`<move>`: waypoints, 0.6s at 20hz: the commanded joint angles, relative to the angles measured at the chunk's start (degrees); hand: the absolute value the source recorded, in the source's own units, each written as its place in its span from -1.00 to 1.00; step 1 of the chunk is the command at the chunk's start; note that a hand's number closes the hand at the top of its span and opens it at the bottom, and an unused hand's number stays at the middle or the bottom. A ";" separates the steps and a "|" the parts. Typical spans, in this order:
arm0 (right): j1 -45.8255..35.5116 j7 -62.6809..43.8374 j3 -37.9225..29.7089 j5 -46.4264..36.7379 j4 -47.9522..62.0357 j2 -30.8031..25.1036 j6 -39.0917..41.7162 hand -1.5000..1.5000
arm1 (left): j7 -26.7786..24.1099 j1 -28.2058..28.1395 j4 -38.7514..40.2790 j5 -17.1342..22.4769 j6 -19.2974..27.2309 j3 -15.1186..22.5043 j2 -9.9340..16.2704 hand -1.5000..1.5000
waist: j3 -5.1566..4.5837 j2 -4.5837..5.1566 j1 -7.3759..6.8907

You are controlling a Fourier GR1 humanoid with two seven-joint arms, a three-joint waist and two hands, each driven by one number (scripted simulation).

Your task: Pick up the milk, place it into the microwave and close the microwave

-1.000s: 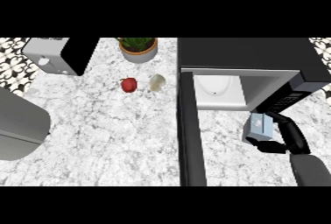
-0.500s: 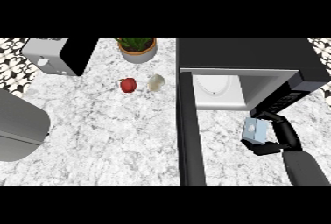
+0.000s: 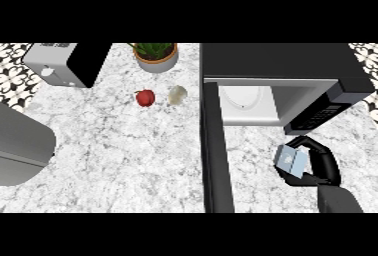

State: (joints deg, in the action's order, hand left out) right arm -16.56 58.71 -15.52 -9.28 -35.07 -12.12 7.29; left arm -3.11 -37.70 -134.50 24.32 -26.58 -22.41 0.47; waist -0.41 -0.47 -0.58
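The small pale-blue milk carton (image 3: pixel 290 161) sits in the curl of the robot's black right hand (image 3: pixel 314 165), fingers and thumb wrapped round it so that only its face and one edge show; it hangs above the white marbled counter (image 3: pixel 125 150), just in front of the open black microwave (image 3: pixel 295 75) and near its control panel, not yet inside. Over the last second the hand and carton have shifted a little, back from the microwave towards the near edge of the counter, the carton turning slightly in the grasp; the pick-up looks done and the carry into the oven is still to come. The white cavity (image 3: pixel 247 102) stands open with its dark door (image 3: pixel 214 150) swung out to the left, so the path seems free. The left hand shows nowhere. Off to the left lie a red apple (image 3: pixel 145 97), a pale garlic-like bulb (image 3: pixel 177 95), a potted green plant (image 3: pixel 155 54) and a grey toaster (image 3: pixel 55 65), all well apart from the action
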 commanded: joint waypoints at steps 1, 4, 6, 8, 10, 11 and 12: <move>2.42 1.16 2.27 1.63 -5.10 1.64 6.82 1.00 | 0.08 -1.29 -3.13 2.97 0.56 -0.12 -0.45 -1.00 | 0.37 0.16 0.37; 5.96 -2.19 5.25 1.86 -13.39 5.26 4.88 1.00 | -0.10 -2.78 -4.37 3.91 -0.46 -0.70 -0.45 -1.00 | 0.34 0.03 0.60; 6.42 -6.14 7.05 0.57 -19.27 6.94 0.09 1.00 | 1.19 -0.61 -3.32 4.48 -0.01 -1.79 -0.45 -1.00 | 0.36 0.19 0.60; 9.47 -12.46 7.34 2.65 -28.11 6.20 1.91 1.00 | 2.27 3.25 -0.92 1.63 1.58 -1.25 -0.46 -1.00 | 0.35 0.23 1.00; 9.10 -14.41 8.02 1.08 -29.34 6.68 -1.18 1.00 | 1.03 0.85 -2.73 2.11 1.69 0.05 -0.46 -1.00 | 0.38 0.29 0.50; 5.95 -18.84 7.32 2.49 -30.59 7.72 -1.87 1.00 | 0.53 -2.11 -2.84 5.78 -1.67 -4.16 -0.10 -1.00 | 0.37 0.22 0.18; 8.54 -17.69 8.83 0.89 -32.10 7.76 -2.36 1.00 | 0.90 -0.59 -2.72 6.73 -1.39 -4.70 0.08 -1.00 | 0.38 0.27 0.31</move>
State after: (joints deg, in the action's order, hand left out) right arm -9.09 45.69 -8.50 -7.60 -61.02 -5.76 7.02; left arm -3.02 -38.08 -134.20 25.59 -27.01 -24.67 0.44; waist -0.10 -0.30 -0.11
